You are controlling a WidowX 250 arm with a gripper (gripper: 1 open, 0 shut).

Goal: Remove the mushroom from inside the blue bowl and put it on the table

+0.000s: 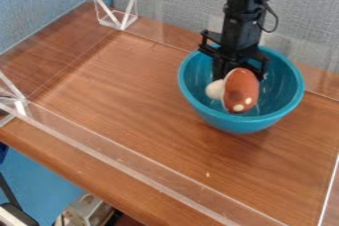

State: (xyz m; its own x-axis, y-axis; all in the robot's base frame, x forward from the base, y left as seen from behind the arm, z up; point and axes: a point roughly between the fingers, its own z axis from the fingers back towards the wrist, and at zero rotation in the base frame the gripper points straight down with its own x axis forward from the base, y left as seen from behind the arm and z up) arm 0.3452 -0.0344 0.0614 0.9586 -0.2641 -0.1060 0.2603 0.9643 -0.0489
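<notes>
The teal-blue bowl (pixel 269 119) stands on the right part of the wooden table (pixel 119 81). My black gripper (pixel 239 72) reaches straight down into the bowl. Its fingers are shut on the top of the mushroom (pixel 241 92). The reddish-brown cap hangs just below the fingertips, over the bowl's inside. A cream-white part shows at its left, close to the bowl's inner wall. The arm hides the far rim of the bowl.
Low clear acrylic walls (pixel 146 159) edge the table. Clear triangular brackets stand at the back left corner (pixel 117 14) and at the left edge (pixel 11 96). Bare wood stretches left of and in front of the bowl. A grey wall rises behind.
</notes>
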